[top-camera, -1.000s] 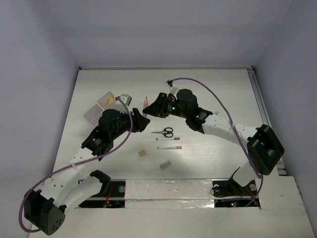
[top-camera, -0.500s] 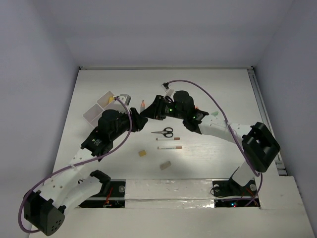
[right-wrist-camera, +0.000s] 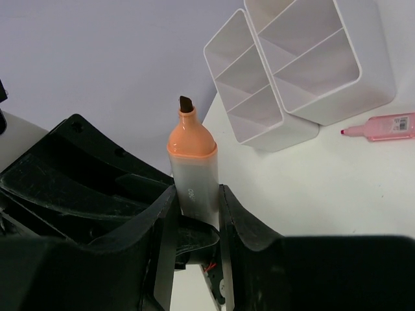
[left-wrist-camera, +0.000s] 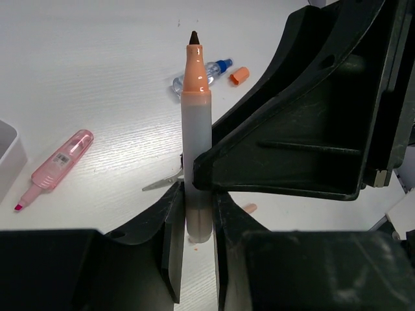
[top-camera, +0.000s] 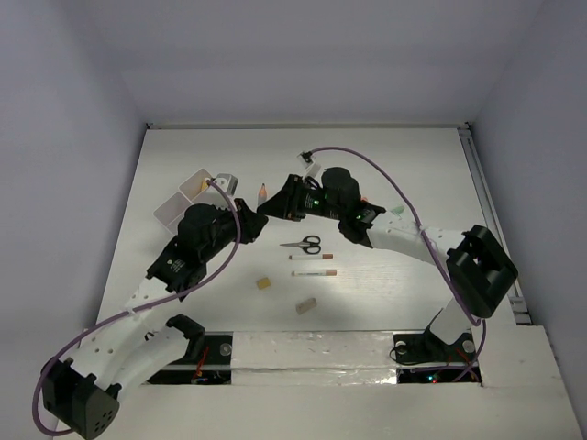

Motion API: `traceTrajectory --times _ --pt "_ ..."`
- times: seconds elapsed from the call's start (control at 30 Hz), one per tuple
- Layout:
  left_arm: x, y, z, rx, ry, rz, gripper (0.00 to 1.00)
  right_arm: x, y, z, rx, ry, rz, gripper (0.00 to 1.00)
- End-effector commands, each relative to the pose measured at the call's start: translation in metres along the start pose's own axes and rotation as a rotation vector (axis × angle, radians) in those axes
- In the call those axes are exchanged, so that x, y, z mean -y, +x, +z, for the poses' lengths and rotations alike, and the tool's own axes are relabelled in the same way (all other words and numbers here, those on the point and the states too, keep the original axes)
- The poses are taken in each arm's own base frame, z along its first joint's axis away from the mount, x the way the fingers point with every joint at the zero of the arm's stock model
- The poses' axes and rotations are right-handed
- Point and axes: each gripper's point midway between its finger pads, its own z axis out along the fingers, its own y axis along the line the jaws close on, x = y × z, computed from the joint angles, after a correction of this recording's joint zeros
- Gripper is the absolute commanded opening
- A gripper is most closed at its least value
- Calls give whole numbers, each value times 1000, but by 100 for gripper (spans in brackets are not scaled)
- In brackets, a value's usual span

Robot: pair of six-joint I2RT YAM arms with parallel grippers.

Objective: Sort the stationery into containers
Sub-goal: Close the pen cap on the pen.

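Orange-necked marker (top-camera: 262, 194) stands tip up between the two claws in the overhead view. The right claw (top-camera: 273, 206) has carried it to the left, and it now meets the left claw (top-camera: 255, 216) above the table (top-camera: 404, 165). The white tray (top-camera: 183, 203) lies to the left of the left claw and a little beyond it. On the near side of the right claw lie the scissors (top-camera: 303, 245), two pens (top-camera: 314, 266) and two eraser blocks (top-camera: 284, 295), all not yet sorted.

From the left wrist, the left claw was wider a second ago. It has narrowed, and its fingers (left-wrist-camera: 170, 253) now press the lower barrel from both sides, with no gap that I can see. A finger of the right claw touches the barrel just above them. Beyond the claw, a pink highlighter (left-wrist-camera: 55, 165) lies to the left and an orange cap (left-wrist-camera: 239, 75) lies ahead.

From the right wrist, the right claw keeps the same narrow grip around the barrel under the orange neck. The tray is beyond this claw, to the upper right, and the compartments that show hold nothing.

I judge this as a handover: both claws hold the marker together. The right claw must let go before the left one can take it to the tray.
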Motion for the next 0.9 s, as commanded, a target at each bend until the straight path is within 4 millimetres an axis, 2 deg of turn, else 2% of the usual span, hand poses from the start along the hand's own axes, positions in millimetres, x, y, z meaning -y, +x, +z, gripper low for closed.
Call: traceTrajectory --times 0.0,0.07,0.1,0.13,0.17,0.2,0.27,0.33,0.37,0.4,0.47,0.57,0.6,0.63,0.67,0.7,0.77,0.8,0.87 --pt "21 -32 -9 110 72 15 0 -17 12 1 -29 -75 -16 31" --pt "21 -33 -12 107 68 26 0 -16 13 -1 -27 -70 -19 53" --pt "21 -35 -15 104 60 37 0 -10 4 -5 -15 -67 -12 71" --pt "22 -37 -17 109 60 45 0 -10 0 -9 -6 -69 -6 76" --pt "24 -42 -20 121 66 54 0 -4 -2 -13 3 -62 8 80" --pt "21 -39 -22 102 50 67 0 3 -12 -18 27 -48 15 83" --pt "21 -40 -26 100 48 85 0 6 -22 -28 55 -40 13 83" --pt "19 -41 -29 98 35 108 0 23 -32 -39 89 4 17 84" --pt "19 -41 -30 98 35 114 0 23 -38 -45 110 12 10 84" --pt "18 -41 -31 97 33 122 0 39 -38 -51 122 69 11 83" --pt "19 -42 -33 106 38 140 0 60 -50 -68 165 153 16 77" --pt "21 -45 -37 132 52 161 0 103 -67 -87 238 351 -22 50" --pt "21 -45 -37 135 57 164 0 136 -69 -103 251 521 -46 31" --pt "23 -47 -41 149 66 169 0 141 -79 -109 273 586 -72 22" --pt "24 -47 -42 153 71 173 0 153 -80 -115 275 657 -92 17" --pt "24 -46 -44 155 75 175 0 179 -85 -137 291 808 -105 9" --pt "26 -47 -49 170 90 180 0 198 -89 -150 280 910 -105 8" --pt "27 -47 -51 176 92 181 0 211 -98 -164 302 972 -103 8" --pt "31 -49 -58 193 110 181 0 232 -99 -174 289 1047 -88 9"
